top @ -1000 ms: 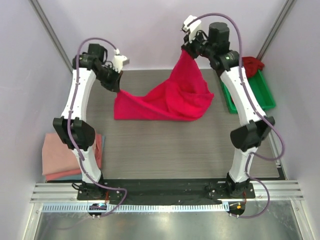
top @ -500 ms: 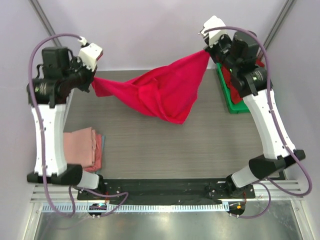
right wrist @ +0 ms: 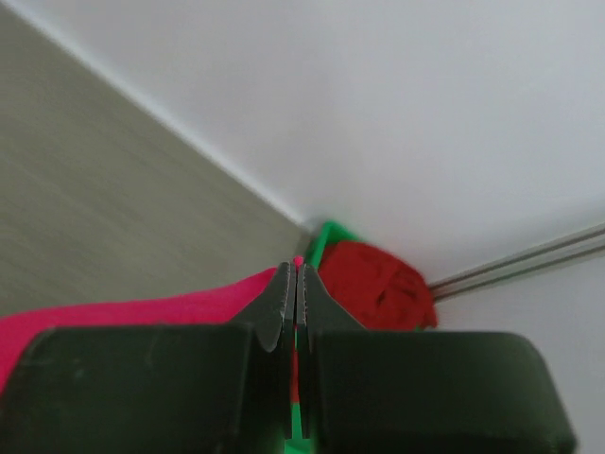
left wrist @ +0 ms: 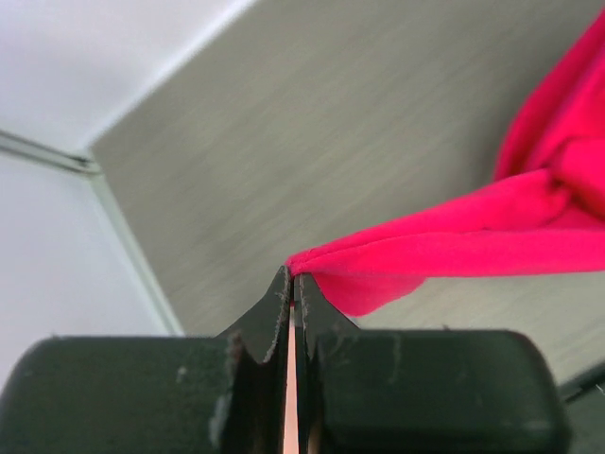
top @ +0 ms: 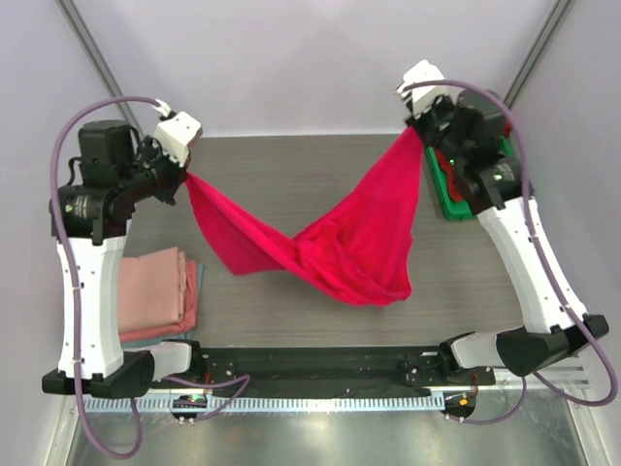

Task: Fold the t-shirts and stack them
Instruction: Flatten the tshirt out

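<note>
Currently, above the table point(top: 291, 165), the bright pinkish-red t-shirt point(top: 335, 248) is hanging — its long axis is running left to right, sagging at mid-span. The left gripper point(top: 185, 175) is clamping one end, the right gripper point(top: 416, 137) the other, both jaws closed; the lowest fold is possibly touching the table.
</note>
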You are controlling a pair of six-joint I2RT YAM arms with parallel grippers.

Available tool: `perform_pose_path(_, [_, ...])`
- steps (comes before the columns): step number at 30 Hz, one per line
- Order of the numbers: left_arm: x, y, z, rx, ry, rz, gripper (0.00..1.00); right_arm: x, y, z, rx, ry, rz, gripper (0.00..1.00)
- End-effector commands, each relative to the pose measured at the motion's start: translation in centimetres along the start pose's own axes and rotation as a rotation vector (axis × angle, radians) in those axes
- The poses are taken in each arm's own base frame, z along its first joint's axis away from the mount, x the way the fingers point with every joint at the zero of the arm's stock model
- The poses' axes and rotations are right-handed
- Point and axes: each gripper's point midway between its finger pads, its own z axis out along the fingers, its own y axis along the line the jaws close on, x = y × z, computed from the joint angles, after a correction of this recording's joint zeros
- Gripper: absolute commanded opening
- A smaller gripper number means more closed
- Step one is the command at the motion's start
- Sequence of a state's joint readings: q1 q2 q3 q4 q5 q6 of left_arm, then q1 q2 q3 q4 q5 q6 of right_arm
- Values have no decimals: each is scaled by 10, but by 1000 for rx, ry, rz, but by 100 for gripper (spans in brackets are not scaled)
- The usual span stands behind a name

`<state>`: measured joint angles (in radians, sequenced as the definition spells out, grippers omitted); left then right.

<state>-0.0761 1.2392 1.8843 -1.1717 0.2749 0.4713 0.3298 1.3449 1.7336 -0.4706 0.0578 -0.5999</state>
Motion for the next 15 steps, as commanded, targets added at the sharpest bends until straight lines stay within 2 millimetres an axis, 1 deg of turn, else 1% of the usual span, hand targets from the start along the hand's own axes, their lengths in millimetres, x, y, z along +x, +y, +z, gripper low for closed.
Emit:
perform_pose_path(1, [14,-21,26,130,18,-35,0,72,46,33,-97,158,-18,1])
perform_pose_path(2, [31,-33,37,182,61,-61,0,88,56,37,-119,197,-32,1])
perform_pose_path(3, [41,-46,38,242,92,-74,0,104,61,39,-125,236,-57,2])
perform_pose_path(4, [51,-60,42,307,116,-89,0,135,77,45,-153,312,-69,5])
perform_pose_path(5, [60,-72,45,353,142,-95,0,148,82,46,-159,351,-71,21])
perform_pose_path(6, [82,-88,49,413,209,-119,0,159,87,47,-159,380,-66,36])
perform_pose_path(7, [91,-97,49,445,232,-128,0,168,89,47,-142,414,-44,47])
perform_pose_path(8, [97,-105,48,465,249,-128,0,167,89,48,-133,413,-17,55])
perform_pose_path(9, [105,-111,50,473,266,-148,0,162,90,47,-134,404,15,57])
perform_pose_path(10, [119,-119,52,493,299,-169,0,141,96,48,-169,345,113,58])
perform_pose_path(11, [122,-123,49,498,294,-176,0,132,108,43,-243,336,166,58])
perform_pose_path(12, [125,-126,49,505,293,-179,0,118,123,39,-332,303,236,58])
perform_pose_path(13, [136,-131,50,514,316,-200,0,93,154,30,-516,238,345,58])
perform_pose_path(14, [138,-135,49,520,320,-209,0,89,173,20,-607,253,406,57])
perform_pose_path(15, [141,-137,50,528,327,-218,0,91,191,19,-679,275,458,56])
